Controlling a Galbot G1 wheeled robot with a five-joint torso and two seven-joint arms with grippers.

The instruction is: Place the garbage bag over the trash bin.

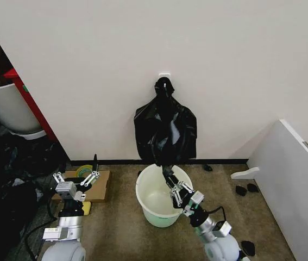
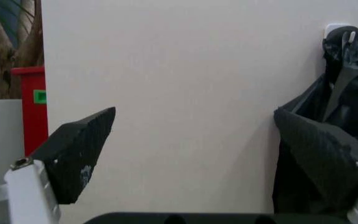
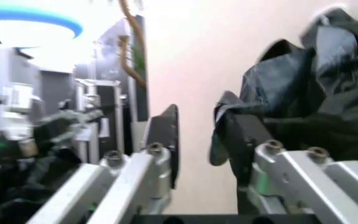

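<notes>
Nearest the robot's base, the left gripper (image 1: 76, 183) waits low on the left, above a cardboard box (image 1: 100, 185) on the floor, its jaws spread wide and holding nothing; in the left wrist view its dark pads frame bare wall, with the bag off to one side. Just ahead, the right gripper (image 1: 169, 178) reaches over the trash bin (image 1: 149, 202), fingertips raised to the bag's lower edge. In the right wrist view its jaws stand partly apart, one pad (image 3: 244, 135) against a fold of black plastic and a gap between the two, so it looks poised at the hem rather than clamped on it.

Beyond the bin, the garbage bag (image 1: 164, 130) hangs against the wall from a small white hook (image 1: 164, 75), its gathered top caught there so that the body droops straight down towards the bin's far rim. By my reading, that placement suits the job: the bag's bottom sits just above the bin's mouth, so the arm need only take hold and draw it down.
</notes>
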